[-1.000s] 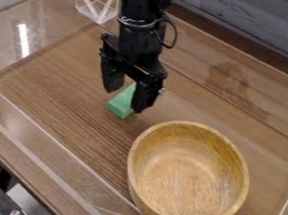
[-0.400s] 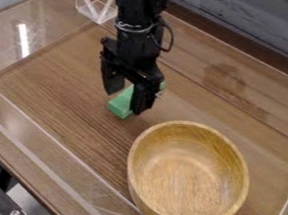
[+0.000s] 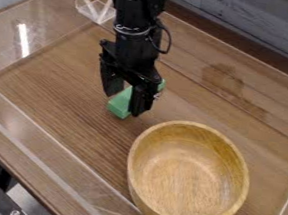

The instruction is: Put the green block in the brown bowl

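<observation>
Over green block (image 3: 124, 99), pincer (image 3: 126, 92) wide open.

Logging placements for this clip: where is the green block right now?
In the camera view, the green block lies on the table near mid-picture, directly below the gripper, up and left of the brown bowl.

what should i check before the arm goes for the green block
1. block outside the bowl: ok, green block lies on the table
2. bowl upright, opening up: ok, brown bowl
3. bowl inside free of objects: ok
4. gripper at the block: ok, right over it, partly hiding it
5. fingers open: ok
6. fingers lined up on both sides of the block: cannot tell, the gripper hides part of it
</observation>
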Controlling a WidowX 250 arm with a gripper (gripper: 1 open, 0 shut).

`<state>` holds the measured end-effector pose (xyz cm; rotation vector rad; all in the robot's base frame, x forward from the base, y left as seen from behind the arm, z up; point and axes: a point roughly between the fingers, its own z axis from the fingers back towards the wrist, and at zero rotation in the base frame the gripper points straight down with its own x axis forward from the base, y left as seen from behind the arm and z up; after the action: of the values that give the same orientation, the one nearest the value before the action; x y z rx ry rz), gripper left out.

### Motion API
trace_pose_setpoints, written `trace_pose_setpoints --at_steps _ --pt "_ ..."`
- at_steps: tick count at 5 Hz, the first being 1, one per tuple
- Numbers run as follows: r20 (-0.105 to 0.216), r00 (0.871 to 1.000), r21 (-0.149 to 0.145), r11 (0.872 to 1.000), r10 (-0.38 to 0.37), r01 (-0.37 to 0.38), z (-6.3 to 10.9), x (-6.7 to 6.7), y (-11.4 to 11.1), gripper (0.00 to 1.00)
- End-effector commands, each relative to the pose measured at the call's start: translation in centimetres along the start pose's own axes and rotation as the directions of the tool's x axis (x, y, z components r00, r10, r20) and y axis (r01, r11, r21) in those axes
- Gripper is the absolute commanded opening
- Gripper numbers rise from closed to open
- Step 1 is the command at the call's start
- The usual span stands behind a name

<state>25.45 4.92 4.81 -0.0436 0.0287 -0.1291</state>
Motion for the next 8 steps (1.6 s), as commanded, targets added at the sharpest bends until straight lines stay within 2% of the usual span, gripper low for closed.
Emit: trace_pose_setpoints --at_steps 1,8 --pt "0.034 0.999 0.008 1.000 0.003 -0.003 0.71 0.48 0.57 1.00" --pt "0.045 0.999 -0.011 1.000 -0.018 0.019 0.86 1.29 0.97 1.00"
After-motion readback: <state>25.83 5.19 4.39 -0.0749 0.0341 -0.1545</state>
